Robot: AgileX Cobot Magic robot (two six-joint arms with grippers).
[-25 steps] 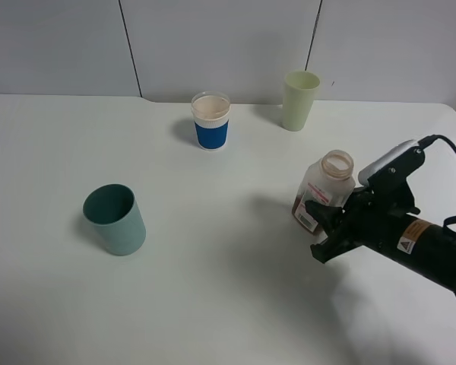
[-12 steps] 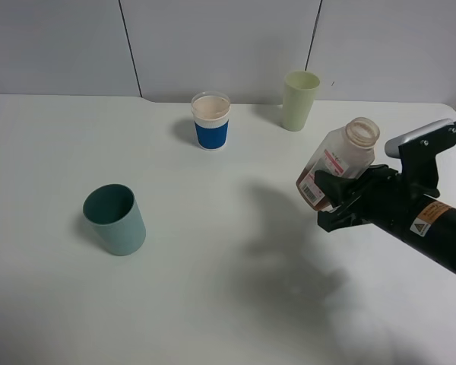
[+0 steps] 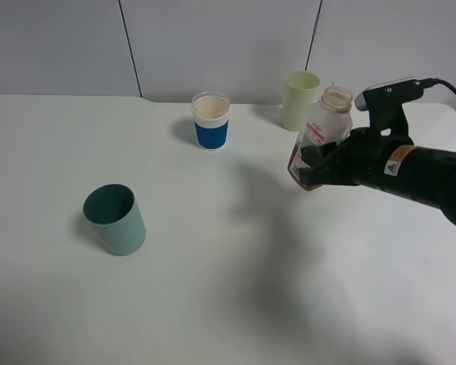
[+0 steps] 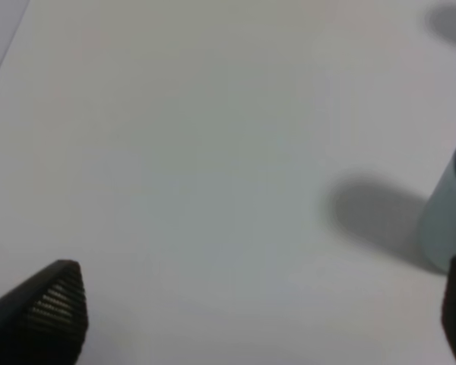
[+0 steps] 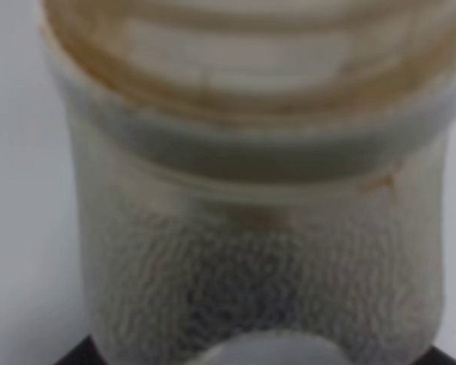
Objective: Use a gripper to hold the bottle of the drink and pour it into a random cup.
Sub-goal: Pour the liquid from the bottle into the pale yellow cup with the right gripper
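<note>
The bottle of the drink (image 3: 320, 126) is translucent with a pink-and-white label, an open beige-rimmed mouth and brown liquid at its bottom. My right gripper (image 3: 313, 166) is shut on its lower body and holds it above the table, near upright with a slight tilt, just in front of the pale green cup (image 3: 299, 99). The bottle (image 5: 258, 228) fills the right wrist view. The blue-and-white cup (image 3: 211, 122) stands at the back middle and the teal cup (image 3: 115, 219) at the left. My left gripper (image 4: 258, 312) is open and empty over bare table, with the teal cup (image 4: 448, 220) beside it.
The white table (image 3: 213, 304) ends at a grey panelled wall behind the cups. The left arm does not show in the exterior high view. The right arm's shadow falls on the table's middle.
My right gripper has lifted the bottle off the table and carried it back and slightly left, toward the pale green cup. The cups have not moved.
</note>
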